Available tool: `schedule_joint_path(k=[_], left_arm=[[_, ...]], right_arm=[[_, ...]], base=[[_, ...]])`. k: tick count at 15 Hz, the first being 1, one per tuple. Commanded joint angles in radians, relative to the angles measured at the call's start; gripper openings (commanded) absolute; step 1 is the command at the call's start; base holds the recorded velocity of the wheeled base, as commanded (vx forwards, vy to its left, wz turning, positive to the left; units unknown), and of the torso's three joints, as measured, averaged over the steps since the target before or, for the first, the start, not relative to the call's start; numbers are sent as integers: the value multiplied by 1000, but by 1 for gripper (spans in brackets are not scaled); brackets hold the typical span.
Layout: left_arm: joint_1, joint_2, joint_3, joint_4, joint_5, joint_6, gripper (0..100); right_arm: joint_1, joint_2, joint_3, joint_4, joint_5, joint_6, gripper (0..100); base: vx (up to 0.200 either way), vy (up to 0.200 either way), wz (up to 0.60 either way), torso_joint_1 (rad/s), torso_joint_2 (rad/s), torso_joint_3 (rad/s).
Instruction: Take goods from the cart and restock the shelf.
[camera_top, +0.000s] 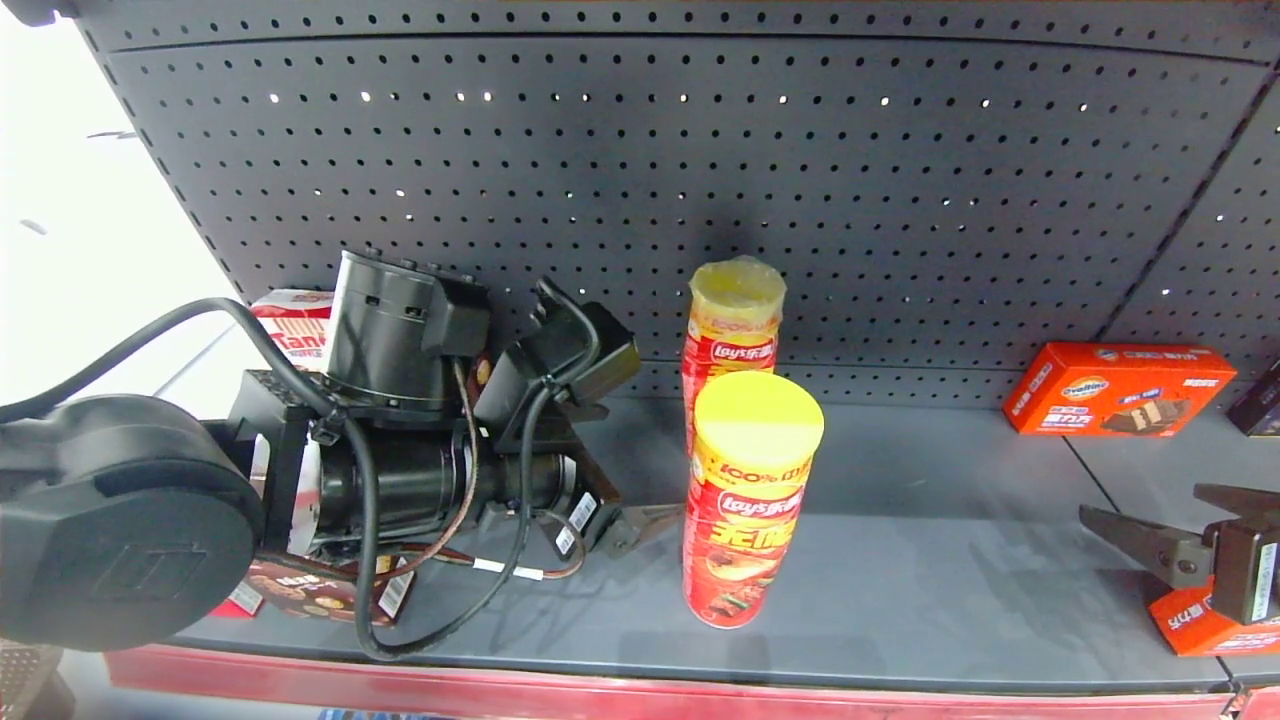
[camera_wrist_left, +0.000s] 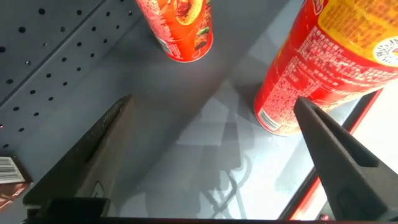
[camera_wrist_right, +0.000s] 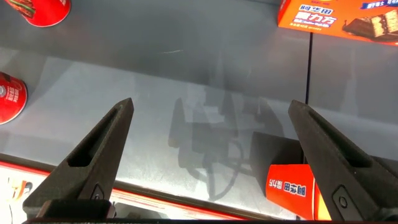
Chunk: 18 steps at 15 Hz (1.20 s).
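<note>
2 red chip cans (camera_top: 745, 510) (camera_top: 730, 335) stand near the left pincer (camera_wrist_left: 212, 102).

Head camera over shelf (camera_top: 950, 560) — wrist cameras low, close, sharing chip cans (camera_top: 745, 500)

The left arm (camera_top: 390, 340) covers most of 2 boxes, a white-red box (camera_top: 295, 320) and a brown box (camera_top: 290, 590). The front can (camera_top: 745, 500) hides the lower part of the rear can (camera_top: 732, 325).
</note>
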Motion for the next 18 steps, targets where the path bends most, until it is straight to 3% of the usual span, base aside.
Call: schedule_joint_path(k=[1, 10, 14, 18], left_arm=[[0, -1, 0, -1, 0, 0, 100], [15, -2, 6, -2, -3, -9, 100], [78, -202, 34, -1, -7, -83, 100], [152, -430, 126, -1, -9, -88, 100]], right_arm=[[0, 0, 1, 0, 1, 0, 100], [-6, -11, 15, 0, -1, 0, 100], [-29, -66, 15, 0, -1, 0, 100], [-97, -146, 1, 0, -1, 0, 100]], base=[[0, 0, 0, 0, 0, 0], [0, 0, 0, 0, 0, 0], [0, 0, 0, 0, 0, 0], [0, 0, 0, 0, 0, 0]])
